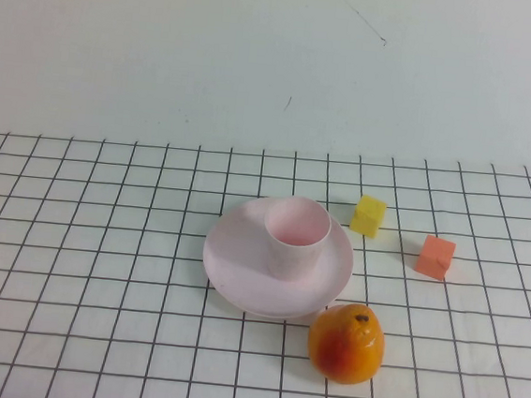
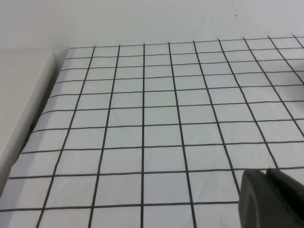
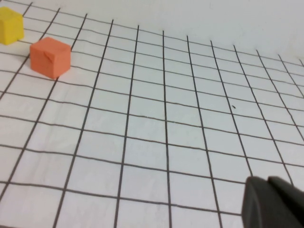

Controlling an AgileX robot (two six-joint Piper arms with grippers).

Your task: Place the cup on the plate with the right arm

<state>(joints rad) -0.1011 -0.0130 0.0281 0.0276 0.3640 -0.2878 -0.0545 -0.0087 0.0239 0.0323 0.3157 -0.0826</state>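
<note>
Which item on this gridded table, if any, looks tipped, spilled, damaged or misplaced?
Nothing stands out. The cup stands upright on the plate, off-centre toward its far right. The orange fruit, yellow cube and orange cube sit apart on the cloth. Left gripper and right gripper show only at the wrist views' corners.

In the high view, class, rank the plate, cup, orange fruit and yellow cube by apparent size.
1. plate
2. orange fruit, nearer the camera, so unsure against the cup
3. cup
4. yellow cube
Neither gripper shows there.

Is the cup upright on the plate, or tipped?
Upright: the cup stands on the plate, its round rim facing up. Left gripper and right gripper are each only a dark corner in their wrist views.
</note>
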